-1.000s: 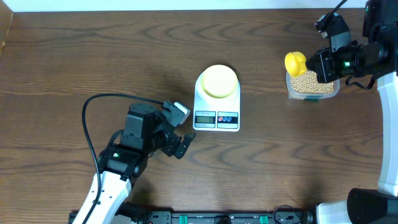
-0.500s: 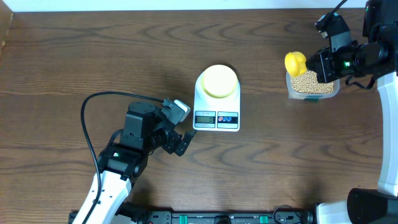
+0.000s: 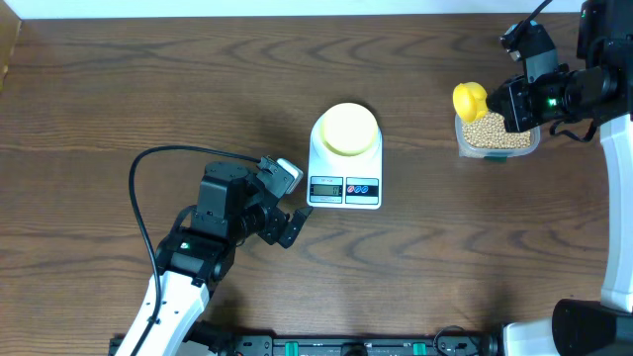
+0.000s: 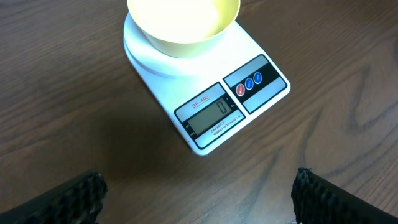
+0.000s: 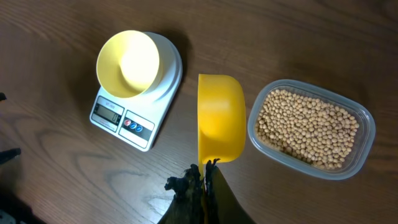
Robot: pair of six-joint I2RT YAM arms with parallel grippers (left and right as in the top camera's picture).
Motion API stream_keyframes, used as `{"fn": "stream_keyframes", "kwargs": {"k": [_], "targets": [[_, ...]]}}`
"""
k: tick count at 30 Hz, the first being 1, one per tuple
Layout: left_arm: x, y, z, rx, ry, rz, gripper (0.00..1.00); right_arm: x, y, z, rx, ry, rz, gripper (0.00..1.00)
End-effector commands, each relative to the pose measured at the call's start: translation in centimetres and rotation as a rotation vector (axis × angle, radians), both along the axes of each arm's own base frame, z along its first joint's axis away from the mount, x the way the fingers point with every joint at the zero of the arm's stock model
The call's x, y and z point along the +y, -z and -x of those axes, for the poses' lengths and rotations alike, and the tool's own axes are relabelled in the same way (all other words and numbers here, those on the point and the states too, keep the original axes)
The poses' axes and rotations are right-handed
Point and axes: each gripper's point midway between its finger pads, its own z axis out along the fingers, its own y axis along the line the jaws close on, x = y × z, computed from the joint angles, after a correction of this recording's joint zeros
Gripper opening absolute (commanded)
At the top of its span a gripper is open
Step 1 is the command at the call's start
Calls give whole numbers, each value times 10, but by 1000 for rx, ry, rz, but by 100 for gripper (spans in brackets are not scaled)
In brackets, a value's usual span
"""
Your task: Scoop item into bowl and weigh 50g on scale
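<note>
**Spotter:** Where are we on the weigh-out?

**Operator:** Right at the start of scooping, I'd say. My right hand (image 5: 202,173) is clenched on the handle of the bright yellow plastic measuring spoon (image 5: 221,118). The cup hangs tipped on its side at the edge of the clear rounded plastic tub (image 5: 367,134), on the side facing the scale. I'm looking at the cup's back, so I can't tell whether anything is in it.

**Spotter:** And the beans?

**Operator:** The small round tan beans (image 5: 308,127) lie in that tub in a thick layer. There are none in the small pale-yellow round bowl (image 4: 180,18), which is bare inside. It sits on the round platform of the flat white kitchen scale (image 4: 211,115), and the display shows zero.

**Spotter:** Left side?

**Operator:** My left hand (image 4: 199,202) is released, fingers spread wide. It hovers over the dark wooden bench (image 3: 119,89) just in front of the scale and touches nothing.

**Spotter:** Next move?

**Operator:** I reckon I roll the wrist so the cup's mouth goes down into the beans. Then I dig, come up level, and carry the load across the gap to the bowl without shedding any. That tub looks light, so a hard dig could shove it. After that I tip in small lots and watch the display climb.
</note>
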Motion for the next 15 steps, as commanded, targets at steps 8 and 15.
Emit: {"fn": "stream_keyframes", "kwargs": {"k": [8,15], "targets": [[2,0,-2,-9,1,-11,98,1,-4,5,-7,-39,6,1],[2,0,-2,-9,1,-11,98,1,-5,2,-21,-42,8,1]]}}
